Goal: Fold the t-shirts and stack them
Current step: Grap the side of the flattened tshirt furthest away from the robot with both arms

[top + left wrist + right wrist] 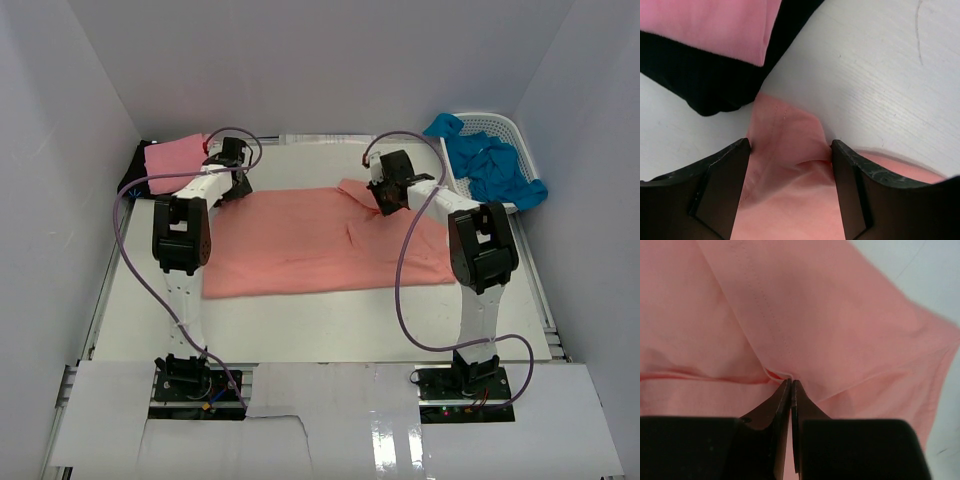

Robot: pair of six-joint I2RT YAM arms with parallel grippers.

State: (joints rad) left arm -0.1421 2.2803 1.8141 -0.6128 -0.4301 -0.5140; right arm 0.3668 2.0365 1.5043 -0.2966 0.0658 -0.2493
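Observation:
A large salmon-coral t-shirt [320, 245] lies spread flat across the middle of the table. My right gripper [385, 203] is shut at its far right part, the fingertips [791, 382] pinching a folded-over hem of the salmon cloth [840, 315]. My left gripper [232, 182] is open at the shirt's far left corner; that corner of the salmon cloth [790, 200] lies between the jaws [790, 145]. Just beyond it a lighter pink t-shirt [172, 158] [705, 25] rests folded on a black t-shirt [133, 182] [705, 80]. Bright blue t-shirts [495, 165] sit bunched in the basket.
A white lattice basket [505, 122] stands at the back right corner, blue cloth spilling over its rim. White walls close in the table on three sides. Bare white tabletop [330, 325] runs between the shirt and the arm bases.

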